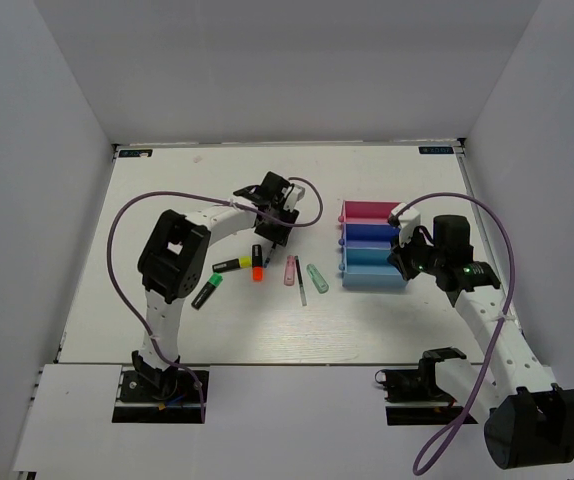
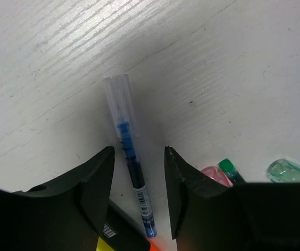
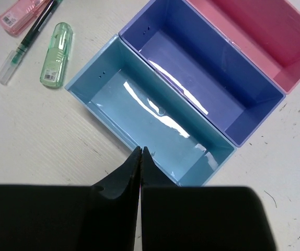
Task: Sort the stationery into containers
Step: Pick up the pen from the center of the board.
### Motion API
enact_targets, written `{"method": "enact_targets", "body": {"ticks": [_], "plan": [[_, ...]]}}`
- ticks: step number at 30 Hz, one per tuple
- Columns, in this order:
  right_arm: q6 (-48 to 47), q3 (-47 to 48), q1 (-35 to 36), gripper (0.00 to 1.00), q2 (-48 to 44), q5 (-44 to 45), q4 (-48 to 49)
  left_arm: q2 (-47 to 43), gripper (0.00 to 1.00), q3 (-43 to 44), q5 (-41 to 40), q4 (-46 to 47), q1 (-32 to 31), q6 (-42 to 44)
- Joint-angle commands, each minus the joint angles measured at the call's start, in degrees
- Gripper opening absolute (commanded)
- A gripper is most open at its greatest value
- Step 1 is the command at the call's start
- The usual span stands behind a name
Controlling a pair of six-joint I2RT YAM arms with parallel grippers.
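1. The left pincer [image 2: 138,152] hangs low over the middle of the desk [image 1: 167,180], its two black fingers [image 2: 95,183] standing apart.
2. A blue pen [image 2: 130,162] with a clear cap lies flat on the desk between those fingers. It touches neither and sits a little nearer the finger on the left of the wrist view. Whether the fingertips rest on the desk I cannot tell.
3. Just toward the near edge from that pen lie an orange-and-black marker [image 1: 257,262] and a yellow-and-black marker [image 1: 232,264], close together.
4. A green-and-black marker [image 1: 207,292] lies by itself, further toward the near edge and the left.
5. A little right of the middle lie a pink marker [image 1: 290,270], a thin dark pen [image 1: 300,282] and a pale green marker [image 1: 316,278], side by side. The pen is between the other two, close against the pink one.
6. Three trays joined in a row stand toward the right edge of the desk. The pink tray [image 1: 367,211] is farthest back, the dark blue tray [image 1: 370,233] is in the middle, and the light blue tray [image 1: 367,275] is nearest the near edge.
7. The right pincer [image 3: 140,151] has its fingers pressed together with nothing between them. It hangs above the short end of the light blue tray that faces the desk's right edge.
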Motion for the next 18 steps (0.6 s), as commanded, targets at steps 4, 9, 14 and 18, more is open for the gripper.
{"method": "enact_targets", "body": {"ticks": [4,9,14,18], "plan": [[0.5,0.4,-0.1,0.00,-0.4,0.9,2.0,-0.5,0.41,-3.6,-3.3,-1.3,-0.7,0.0],[0.7,0.2,-0.1,0.00,-0.8,0.9,2.3,1.8,0.11,-2.9,-7.5,-4.3,-1.5,1.5],[0.8,0.0,-0.1,0.00,-1.2,0.7,2.4,2.2,0.00,0.3,-10.8,-6.1,-2.5,4.0],[1.0,0.0,-0.3,0.00,-1.6,0.5,2.8,0.1,0.00,3.8,-10.2,-6.6,-2.9,5.2]]}}
